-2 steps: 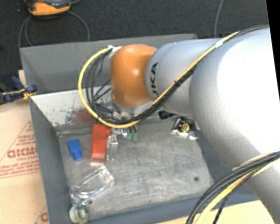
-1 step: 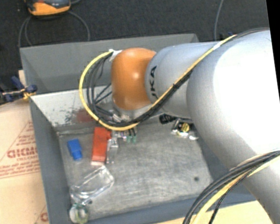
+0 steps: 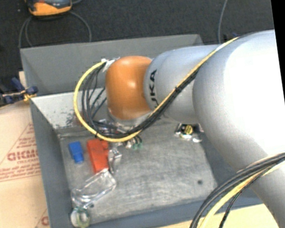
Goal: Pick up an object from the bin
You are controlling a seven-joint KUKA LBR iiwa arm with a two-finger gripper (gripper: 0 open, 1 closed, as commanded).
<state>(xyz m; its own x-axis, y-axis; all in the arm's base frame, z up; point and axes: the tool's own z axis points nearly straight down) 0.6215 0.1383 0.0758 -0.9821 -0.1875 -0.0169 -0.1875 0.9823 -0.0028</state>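
Gripper (image 3: 116, 159): centre-left, low, just right of orange block (image 3: 97, 154), seemingly placed to grasp.
Jaws: cannot tell; wrist (image 3: 128, 89) hides them.
Blue block (image 3: 76, 152): further left, apart.

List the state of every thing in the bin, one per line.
Blue block: lying flat, apart from the hand.
Orange block: lying flat, right beside the hand.
Clear plastic piece: lying on its side, just below the orange block.
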